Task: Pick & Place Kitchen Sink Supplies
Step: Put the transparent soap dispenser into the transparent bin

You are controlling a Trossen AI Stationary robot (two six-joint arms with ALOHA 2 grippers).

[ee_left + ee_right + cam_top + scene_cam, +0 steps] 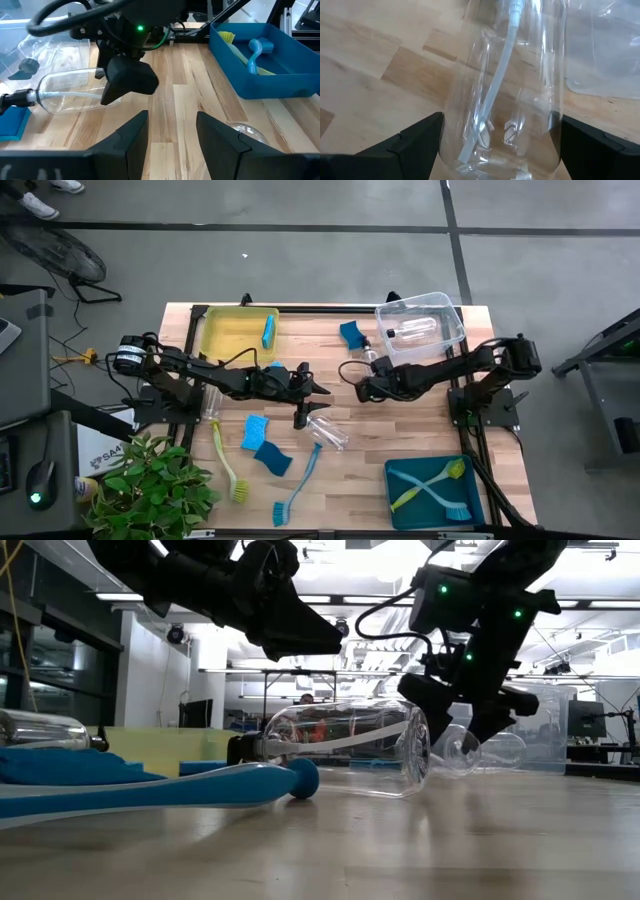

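Right tool [495,145] gapes wide around a bottle [505,90] lying mid-worktop: already down and closed on its body. Left tool [172,135], open and empty, waits nearby.

Five sponges [265,330] [352,333] [255,430] [272,458], four bottles [415,330] [370,360] [327,431] [212,402], four brushes [228,465] [300,480] [425,485] [448,502], three bins [215,330] [455,320] [395,480].
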